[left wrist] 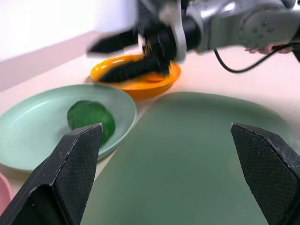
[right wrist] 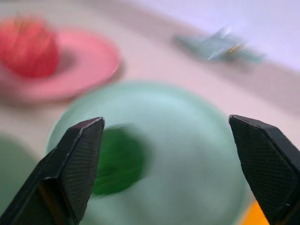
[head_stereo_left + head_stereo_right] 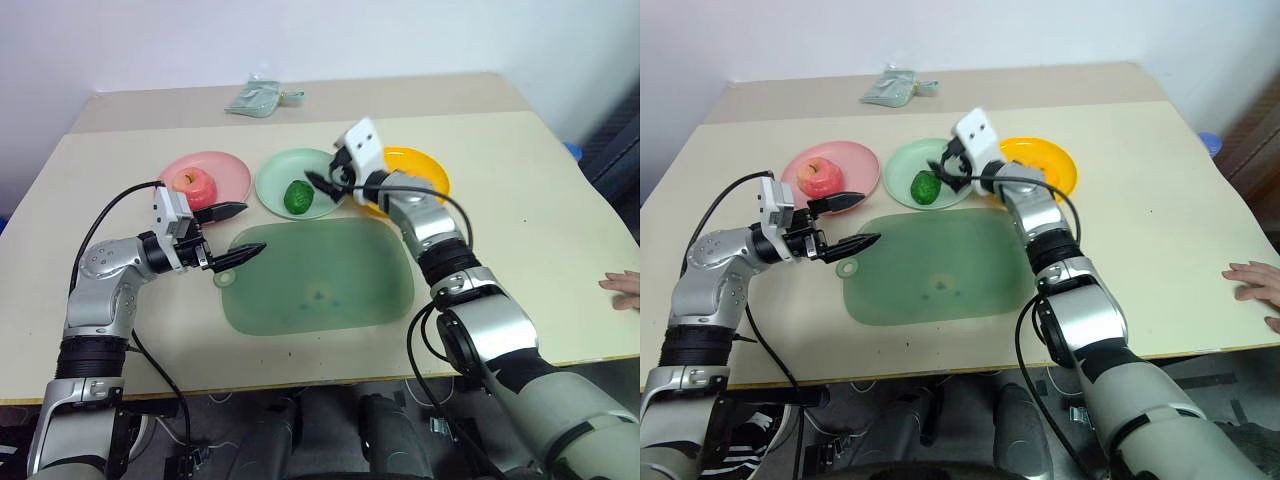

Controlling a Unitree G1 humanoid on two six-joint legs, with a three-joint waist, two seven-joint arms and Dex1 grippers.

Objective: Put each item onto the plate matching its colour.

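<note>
I have the right gripper (image 3: 325, 183) over the pale green plate (image 3: 272, 180), jaws spread wide with nothing between them, and the bumpy dark green fruit (image 3: 297, 196) sits on that plate just below the fingertips. The apple (image 3: 194, 184) rests on the pink plate (image 3: 232, 172) toward the table's left side. So I judge two of the three pairings done, and the green fruit's placement just finished.

The yellow-orange plate (image 3: 425, 168) sits next along the row, partly hidden behind my right arm; in the left wrist view I catch only a hint of something orange in it under the right gripper (too blurred to call it the orange, so I cannot tell).

My left gripper (image 3: 230, 232) hangs over the far-left corner of the translucent green mat (image 3: 330, 290), fingers apart and empty.

Next I would lift the right arm clear of the plates without nudging the green fruit, then check the yellow-orange plate.
</note>
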